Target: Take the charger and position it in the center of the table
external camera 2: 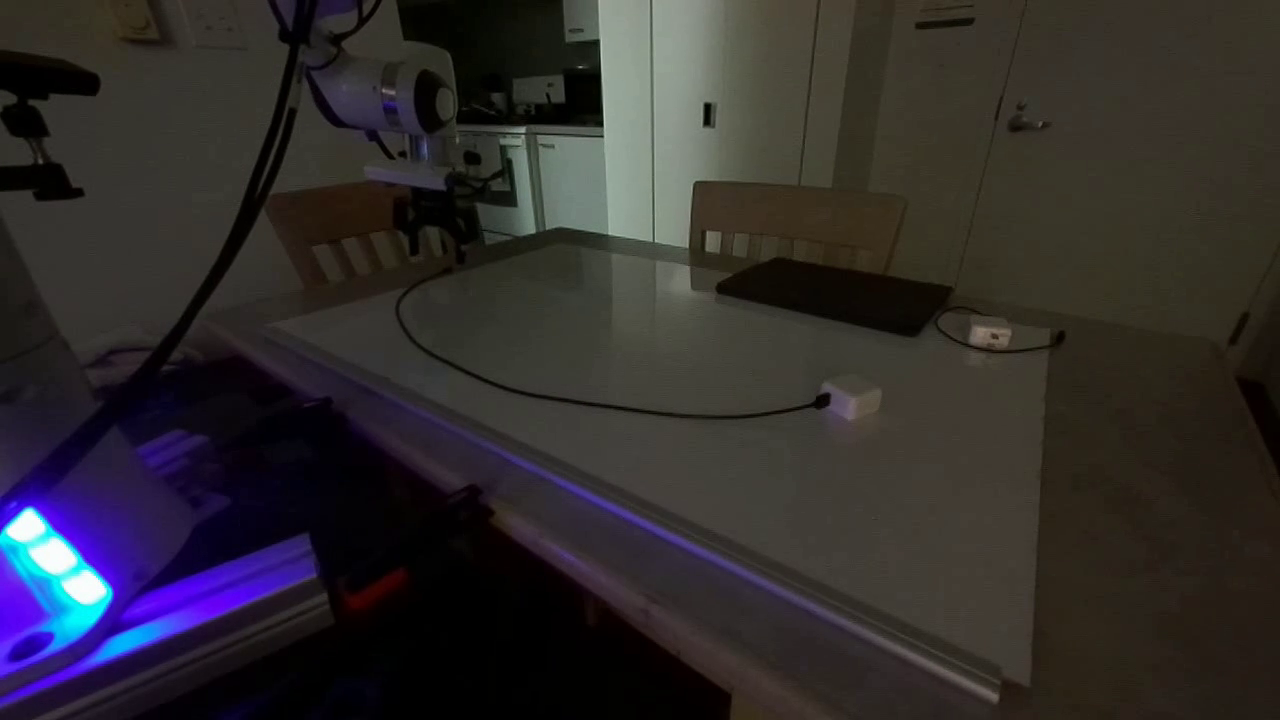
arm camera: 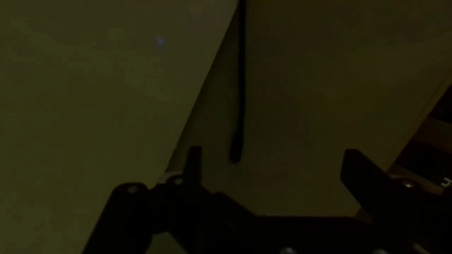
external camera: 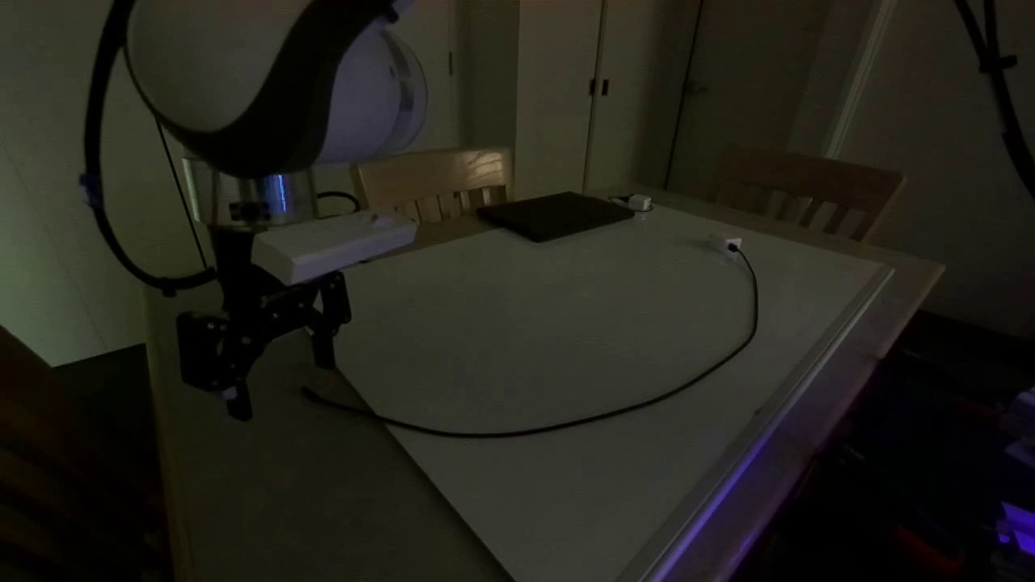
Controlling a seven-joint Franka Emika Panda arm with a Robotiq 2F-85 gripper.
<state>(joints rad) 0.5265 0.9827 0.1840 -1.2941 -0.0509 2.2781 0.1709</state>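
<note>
1. The gripper (external camera: 281, 390) hangs over an end of the tabletop (external camera: 299, 493), fingers (arm camera: 194, 160) spread wide, nothing held.

2. The charger (external camera: 493, 436): its plug (external camera 2: 852, 397) sits on the white board (external camera: 566, 339), well apart from the gripper; the cable (arm camera: 242, 77) bows round & back, so the loose end (arm camera: 236, 150) lies past the board's edge on bare tabletop, near the gripper.

3. Status, my read: pre-grasp; charger not picked up yet, the move to the middle of the tabletop to come.

4. Key bit: in the wrist view the loose end shows betw. the fingers, off-centre, nearer the one at that view's L; apart from both, AFAICT.

5. That last stretch of cable runs pretty straight, approx. square to the line the fingers would close along, & heads away from the gripper twd. the board. So no big turn needed, I'd guess.

6. Just the single arm (external camera: 218, 56) here, & the loose end's its nearest bit of charger; I reckon that's the grab, not the plug.

7. Next, IMO: small sideways nudge to centre the cable, then down, then squeeze. Can't tell exactly how little air's under the fingers; light's v. poor.

8. Risk, prob.: cable's thin, so stopping high = a miss; pulled by its end, it may just uncurl & leave the plug behind.
</note>
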